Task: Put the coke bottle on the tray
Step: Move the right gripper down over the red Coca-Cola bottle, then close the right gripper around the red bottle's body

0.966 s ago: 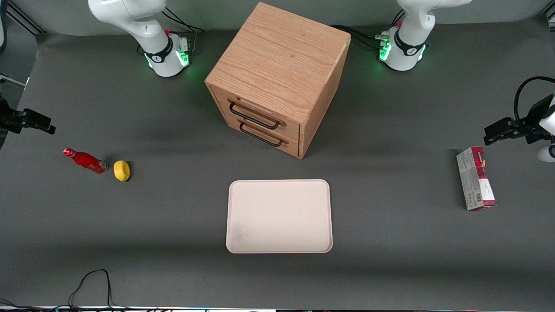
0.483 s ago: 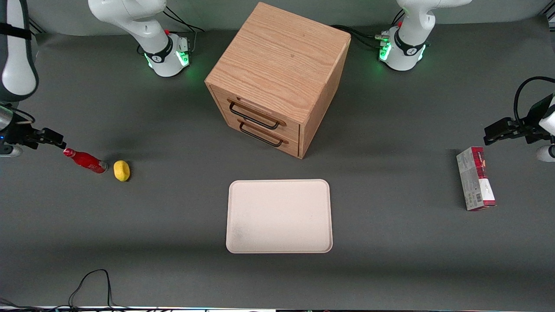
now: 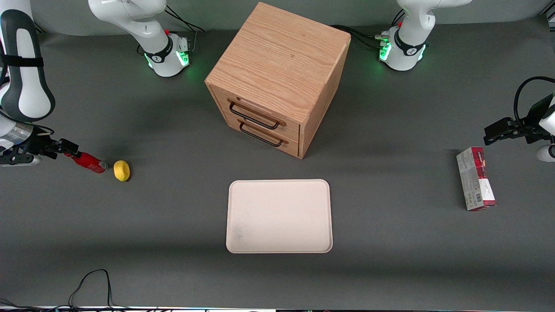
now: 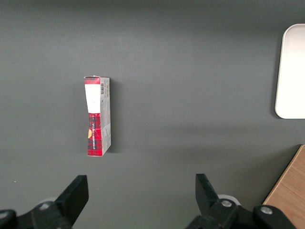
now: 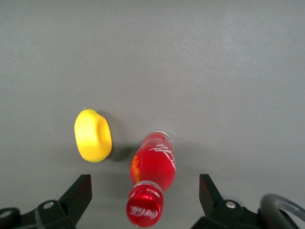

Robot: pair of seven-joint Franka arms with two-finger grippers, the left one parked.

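Approach step: the gripper point(image 5: 143, 193) hovers, jaws apart, over the capped end of the coke bottle point(image 5: 151, 179) standing on the worktop point(image 3: 173, 216) beside a yellow lump point(image 5: 93, 135), well apart from the tray point(image 3: 279, 216). Next it probably needs lowering and closing.

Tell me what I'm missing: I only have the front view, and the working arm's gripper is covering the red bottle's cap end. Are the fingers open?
Observer: Yes. In the right wrist view the gripper is open, its fingers spread wide, with the coke bottle between them and apart from both.
Operator: Is the bottle standing up?
Observer: It stands, red cap toward the wrist camera and silvery base on the table, white lettering visible on its side.
Operator: Is the yellow lump touching it?
Observer: No, the yellow lump lies beside the base with a strip of table between them.
Operator: And the tray?
Observer: The tray has nothing on it.
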